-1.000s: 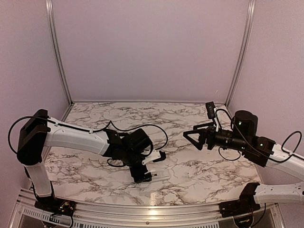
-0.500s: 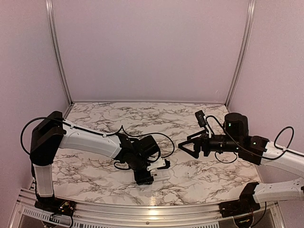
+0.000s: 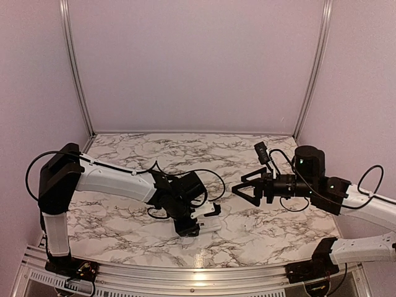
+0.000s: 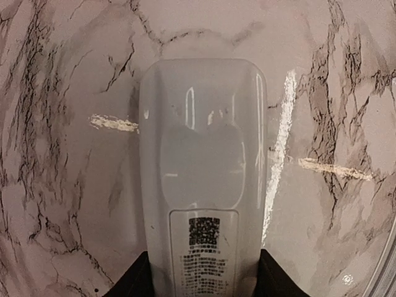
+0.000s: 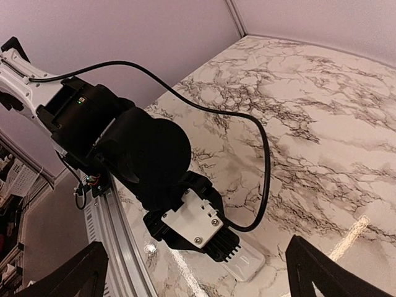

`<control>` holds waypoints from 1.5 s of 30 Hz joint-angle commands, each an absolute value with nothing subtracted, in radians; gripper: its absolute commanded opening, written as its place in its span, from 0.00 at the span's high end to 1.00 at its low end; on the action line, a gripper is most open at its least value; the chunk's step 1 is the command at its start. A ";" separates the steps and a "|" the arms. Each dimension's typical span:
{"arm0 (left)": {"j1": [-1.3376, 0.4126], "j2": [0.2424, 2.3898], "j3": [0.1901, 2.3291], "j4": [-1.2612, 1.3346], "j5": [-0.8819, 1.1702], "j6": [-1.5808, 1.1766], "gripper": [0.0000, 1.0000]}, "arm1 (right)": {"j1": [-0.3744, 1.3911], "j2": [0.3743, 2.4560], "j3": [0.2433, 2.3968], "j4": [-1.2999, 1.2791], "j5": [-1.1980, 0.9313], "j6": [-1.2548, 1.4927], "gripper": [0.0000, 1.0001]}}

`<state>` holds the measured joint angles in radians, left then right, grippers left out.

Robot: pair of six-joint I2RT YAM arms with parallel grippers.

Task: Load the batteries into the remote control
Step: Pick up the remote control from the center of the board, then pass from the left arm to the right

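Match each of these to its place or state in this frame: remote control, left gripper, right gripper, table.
Things:
1. remote control
2. left gripper
3. right gripper
4. table

States:
a. open, up in the air
b. white marble pattern with dark veins
c. lying label side up
d. fingers against the remote's two long sides

Pairs: 1-c, 2-d, 3-a, 4-b
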<state>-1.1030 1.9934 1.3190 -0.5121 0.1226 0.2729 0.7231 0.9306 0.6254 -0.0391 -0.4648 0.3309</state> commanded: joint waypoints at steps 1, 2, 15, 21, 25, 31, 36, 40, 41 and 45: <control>-1.066 1.859 1.300 -0.431 0.182 0.234 0.62 | 0.713 0.909 0.669 -0.009 -0.498 0.314 0.01; -1.057 1.811 1.287 -0.407 0.202 0.220 0.62 | 0.713 0.908 0.676 0.015 -0.503 0.310 0.02; -0.988 1.422 1.121 -0.039 0.454 0.059 0.62 | 0.715 0.981 0.799 0.243 -0.755 0.322 0.11; -0.988 1.367 1.097 0.060 0.535 0.009 0.62 | 0.762 1.052 0.888 0.276 -0.839 0.312 0.12; -0.988 1.342 1.078 0.112 0.573 -0.052 0.62 | 0.804 1.112 0.928 0.278 -0.832 0.300 0.13; -0.988 1.316 1.049 0.161 0.597 -0.084 0.62 | 0.820 1.153 0.946 0.326 -0.830 0.319 0.14; -0.988 1.309 1.035 0.198 0.593 -0.103 0.62 | 0.826 1.185 0.951 0.385 -0.833 0.362 0.16; -0.988 1.321 1.034 0.210 0.608 -0.116 0.62 | 0.838 1.210 0.962 0.414 -0.843 0.383 0.20; -0.988 1.325 1.035 0.211 0.612 -0.119 0.62 | 0.842 1.216 0.965 0.416 -0.845 0.385 0.20; -0.988 1.336 1.033 0.229 0.631 -0.136 0.63 | 0.851 1.237 0.973 0.433 -0.851 0.397 0.25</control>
